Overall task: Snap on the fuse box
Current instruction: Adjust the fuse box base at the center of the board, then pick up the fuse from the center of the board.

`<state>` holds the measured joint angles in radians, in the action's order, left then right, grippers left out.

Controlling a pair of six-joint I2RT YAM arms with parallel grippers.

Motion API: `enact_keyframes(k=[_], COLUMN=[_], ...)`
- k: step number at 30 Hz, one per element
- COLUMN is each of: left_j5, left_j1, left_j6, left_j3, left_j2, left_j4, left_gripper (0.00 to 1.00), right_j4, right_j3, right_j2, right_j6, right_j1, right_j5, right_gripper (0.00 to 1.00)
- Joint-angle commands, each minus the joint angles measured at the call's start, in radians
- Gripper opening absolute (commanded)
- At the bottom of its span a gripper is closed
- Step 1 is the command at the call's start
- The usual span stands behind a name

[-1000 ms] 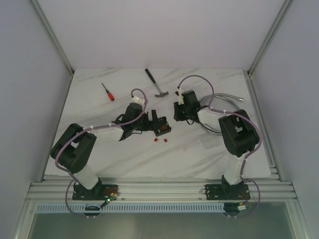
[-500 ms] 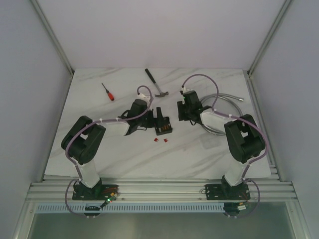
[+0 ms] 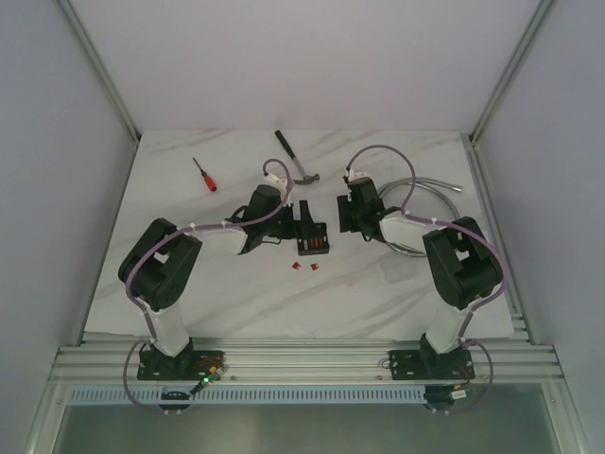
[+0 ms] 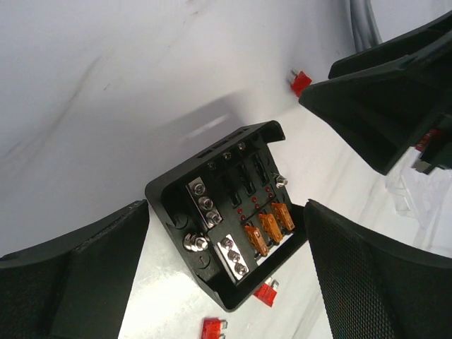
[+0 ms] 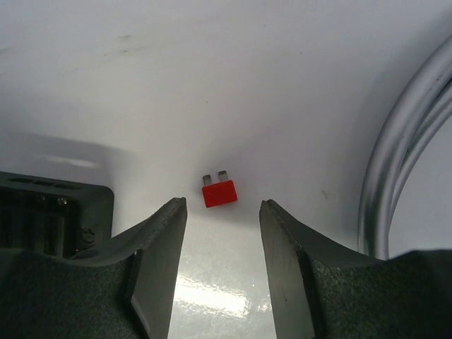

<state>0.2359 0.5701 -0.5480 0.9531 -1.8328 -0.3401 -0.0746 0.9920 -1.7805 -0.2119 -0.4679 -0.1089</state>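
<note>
From above, one fuse box (image 3: 310,236) sits on the table (image 3: 236,293) between the two arms, closer to the left one. The left gripper (image 3: 291,227) reaches it from the left side, while the right gripper (image 3: 346,223) hangs just beside it on the right, apart from it. Two loose red fuses (image 3: 296,268) lie just in front of the box. Behind it there is one screwdriver (image 3: 204,174) and one hammer (image 3: 295,157), and one metal hose (image 3: 425,203) curls on the right.

The left wrist camera shows the left fingers spread wide with the box between them. The box sits cornerwise to the line between the pads, one corner towards each. Whether the pads touch it I cannot tell. Three orange fuses (image 4: 268,227) stand inside it, and three red ones lie loose around it. I can make out no cover here.

The right wrist camera shows the right fingers apart and holding nothing, with one red fuse (image 5: 219,192) on the table just past the tips. A corner of the box shows at the left edge, so the box lies to the side of these fingers, not between them. The left arm looks better placed for the next move.
</note>
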Motion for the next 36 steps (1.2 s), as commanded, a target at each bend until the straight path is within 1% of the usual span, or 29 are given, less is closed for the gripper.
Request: enact_keyframes(k=[1,5,11,15,26,36], left_j5=[-0.043,-0.057,-0.052,-0.040,-0.022,-0.010], left_j1=[-0.006,-0.008,-0.017,-0.021,-0.024,-0.024], left_j6=[0.015,0.003,-0.016,-0.023,-0.031,-0.038], left_j3=[-0.022,-0.045,-0.069,-0.070,-0.071,-0.070], left_j2=[0.071,0.107,0.132,0.140,0.147,0.151], left_j4=[-0.008,-0.002,0.000,0.001,0.001,0.001], left_gripper=[1.00,1.00,1.00,1.00,1.00,1.00], right_j4=[-0.047,-0.027,-0.020,0.004,0.019,0.031], right_j3=[0.006,0.032,0.023,0.033,0.033,0.025], right_j2=[-0.035,-0.061,-0.069,-0.076,-0.086,-0.076], right_j6=[0.097,0.138,0.177,0.202,0.221,0.215], right_j1=[-0.005,-0.005,-0.006,-0.005,-0.006,-0.004], right_j5=[-0.007,0.027,0.074,0.095,0.114,0.109], right_gripper=[0.52,0.51,0.47,0.42,0.39,0.28])
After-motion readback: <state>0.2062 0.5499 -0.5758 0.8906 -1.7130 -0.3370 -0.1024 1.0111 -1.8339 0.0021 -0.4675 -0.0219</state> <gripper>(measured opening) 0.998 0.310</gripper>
